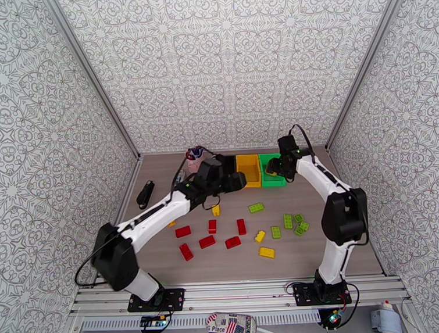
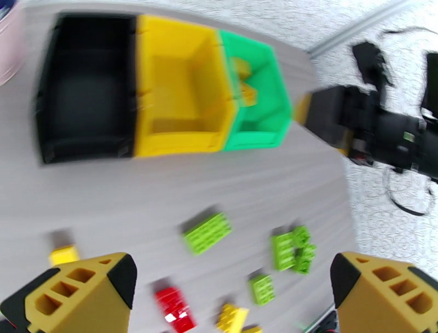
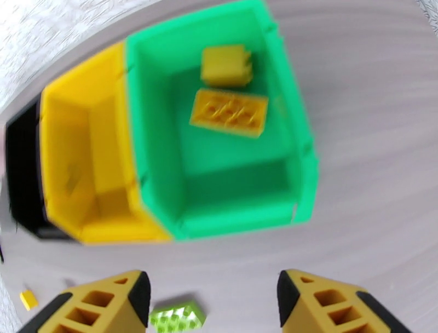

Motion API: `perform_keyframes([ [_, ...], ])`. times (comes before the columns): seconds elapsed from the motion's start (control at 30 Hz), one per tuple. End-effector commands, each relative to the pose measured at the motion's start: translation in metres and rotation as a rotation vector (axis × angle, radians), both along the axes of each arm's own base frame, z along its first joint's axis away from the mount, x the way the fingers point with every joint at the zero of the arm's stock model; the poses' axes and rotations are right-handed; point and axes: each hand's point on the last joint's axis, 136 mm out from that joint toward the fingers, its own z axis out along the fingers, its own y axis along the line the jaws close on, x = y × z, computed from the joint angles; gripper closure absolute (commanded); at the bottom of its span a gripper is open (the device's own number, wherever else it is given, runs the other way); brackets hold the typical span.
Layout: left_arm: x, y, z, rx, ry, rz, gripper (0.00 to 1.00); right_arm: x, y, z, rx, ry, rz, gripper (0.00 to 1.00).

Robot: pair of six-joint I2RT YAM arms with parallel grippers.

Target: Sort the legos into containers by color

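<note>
Three containers stand in a row at the back: black [image 2: 87,93], yellow [image 2: 180,93] and green [image 2: 257,98]. The green container [image 3: 219,159] holds two yellow legos [image 3: 229,112]. My right gripper [image 3: 213,296] hovers over its near edge, open, with nothing between its fingers; it also appears from above [image 1: 273,169]. My left gripper [image 2: 232,285] hangs open and empty above the table, by the black container [image 1: 229,181]. Red legos [image 1: 207,241], yellow legos [image 1: 267,252] and light green legos [image 1: 287,220] lie scattered on the table in front of the containers.
A pink cup [image 1: 194,159] stands behind the left arm at the back. A black object [image 1: 145,193] lies near the left wall. The two arms are close together over the containers. Patterned walls close in the table on three sides.
</note>
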Motion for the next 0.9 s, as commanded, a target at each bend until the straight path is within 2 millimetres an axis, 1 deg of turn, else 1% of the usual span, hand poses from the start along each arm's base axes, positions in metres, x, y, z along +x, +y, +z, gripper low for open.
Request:
perform_keyframes([
  [0.0, -0.009, 0.036, -0.025, 0.08, 0.033, 0.078, 0.01, -0.016, 0.025, 0.011, 0.051, -0.042, 0.038, 0.33],
  [0.1, -0.02, 0.058, -0.038, 0.097, 0.065, 0.116, 0.01, -0.032, 0.043, 0.007, 0.063, -0.045, 0.069, 0.31],
  [0.17, -0.028, 0.074, -0.048, 0.104, 0.089, 0.147, 0.01, -0.043, 0.057, 0.002, 0.072, -0.036, 0.094, 0.3],
  [0.43, -0.062, 0.12, -0.074, 0.114, 0.147, 0.243, 0.01, -0.082, 0.125, -0.015, 0.062, -0.005, 0.225, 0.27],
  [0.6, -0.083, 0.143, -0.09, 0.117, 0.183, 0.297, 0.01, -0.105, 0.17, -0.032, 0.061, 0.034, 0.301, 0.26],
  [0.67, -0.091, 0.15, -0.097, 0.119, 0.198, 0.315, 0.01, -0.113, 0.188, -0.043, 0.053, 0.056, 0.332, 0.26],
  [0.87, -0.111, 0.17, -0.112, 0.112, 0.237, 0.374, 0.01, -0.129, 0.237, -0.064, 0.051, 0.099, 0.412, 0.26],
])
